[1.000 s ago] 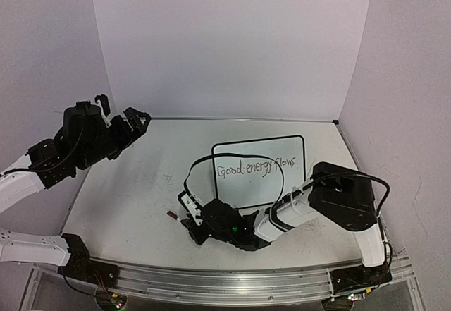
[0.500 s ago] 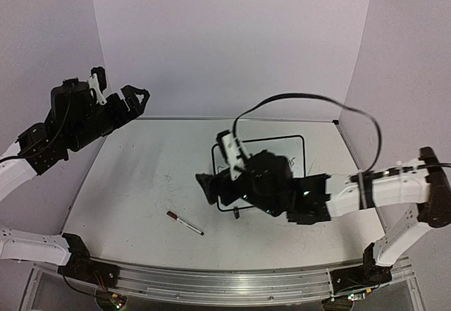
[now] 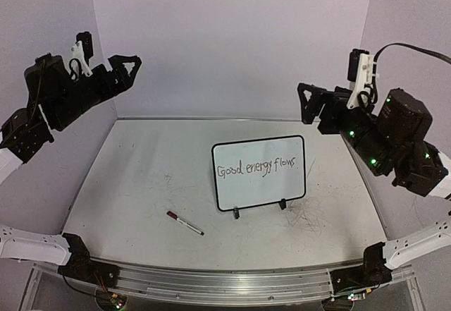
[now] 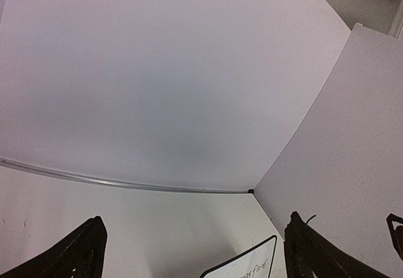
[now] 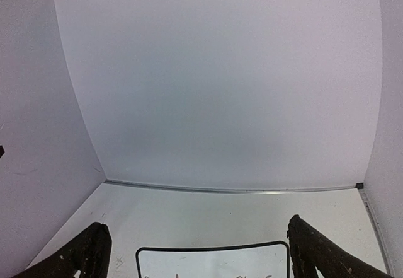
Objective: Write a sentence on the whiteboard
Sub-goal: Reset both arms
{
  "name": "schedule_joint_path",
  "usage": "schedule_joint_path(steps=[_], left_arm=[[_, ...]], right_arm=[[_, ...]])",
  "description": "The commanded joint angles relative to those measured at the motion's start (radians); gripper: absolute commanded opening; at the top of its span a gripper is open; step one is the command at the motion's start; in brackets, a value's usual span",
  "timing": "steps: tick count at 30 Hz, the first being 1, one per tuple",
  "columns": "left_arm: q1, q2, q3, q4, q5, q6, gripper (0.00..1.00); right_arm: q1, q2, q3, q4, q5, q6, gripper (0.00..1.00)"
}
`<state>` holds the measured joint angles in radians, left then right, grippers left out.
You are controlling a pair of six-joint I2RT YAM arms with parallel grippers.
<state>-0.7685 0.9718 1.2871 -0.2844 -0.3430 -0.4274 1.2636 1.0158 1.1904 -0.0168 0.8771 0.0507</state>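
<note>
Whiteboard (image 3: 261, 191), small, rectangular, black-rimmed, stood on the scuffed white counter (image 3: 134, 177), well below and between the left jaws and right jaws, both spread wide and empty; its dark handwritten sentence (image 3: 255, 168) read "Good energy flows"; a thin red-capped marker (image 3: 184, 223) lay towards the left jaws' side

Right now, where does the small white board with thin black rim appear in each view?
Top external: the small white black-rimmed whiteboard stands slightly right of centre.
Left wrist: one corner of the whiteboard at the bottom edge, right of centre.
Right wrist: its upper part at the bottom centre.
Shared landmark: the table's far right corner.
</note>
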Motion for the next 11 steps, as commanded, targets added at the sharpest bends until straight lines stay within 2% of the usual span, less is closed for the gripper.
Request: schedule_joint_path(steps=[1, 6, 11], left_arm=[[0.003, -0.027, 0.047, 0.046, -0.02, 0.066, 0.99], [0.003, -0.049, 0.034, 0.047, -0.037, 0.073, 0.99], [0.003, -0.059, 0.029, 0.047, -0.036, 0.077, 0.99]], right_arm=[[0.002, -0.027, 0.058, -0.019, 0.107, -0.095, 0.98], [0.002, -0.02, 0.066, -0.003, 0.149, -0.101, 0.98], [0.002, -0.063, 0.008, 0.059, 0.068, -0.106, 0.98]])
